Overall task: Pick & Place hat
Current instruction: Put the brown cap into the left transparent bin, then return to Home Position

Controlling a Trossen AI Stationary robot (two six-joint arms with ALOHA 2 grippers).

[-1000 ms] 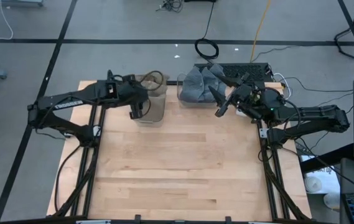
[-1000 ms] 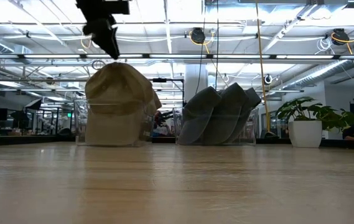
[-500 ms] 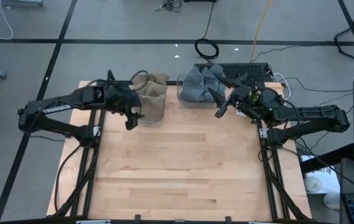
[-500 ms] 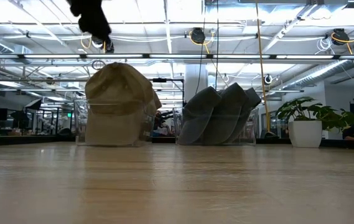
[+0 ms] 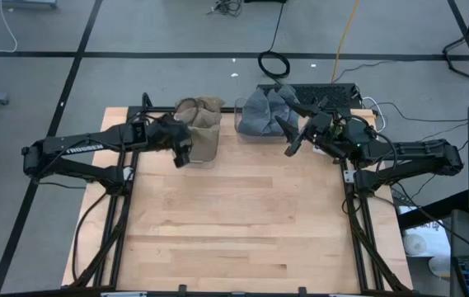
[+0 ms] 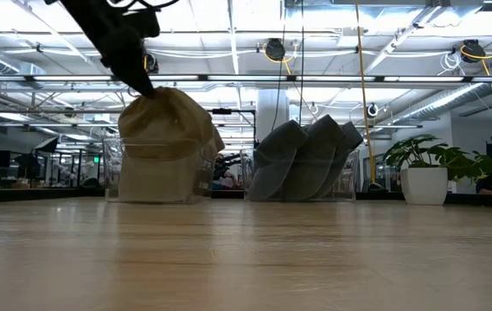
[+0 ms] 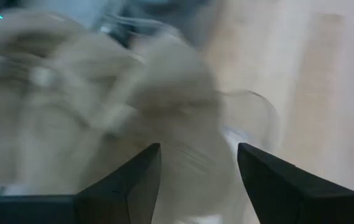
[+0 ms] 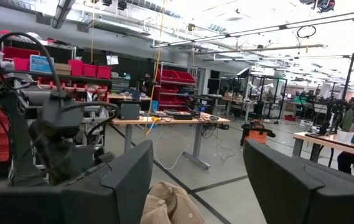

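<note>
Pale wooden table [image 5: 242,214], grey floor all round it; beyond the far edge, an open hall with ceiling lights, pipes and a potted plant [image 6: 424,170].

Tan hat [image 6: 166,142] stood in a clear bin [image 5: 204,147] at the table's far edge — soft, domed, its crown rising above the bin's rim. Just beside it, a second clear bin [image 5: 243,132] packed with grey hats [image 5: 267,109] leaning against one another.

Left gripper [image 5: 180,152] hung at the tan hat's near side, fingers apart and clasping nothing in the left wrist view, cloth close ahead between them. Right gripper [image 5: 293,136] waited high beside the grey hats, fingers spread — nothing between them.

Bins crowded against the far edge; broad bare wood toward the near side, with arm frames along both side edges.
</note>
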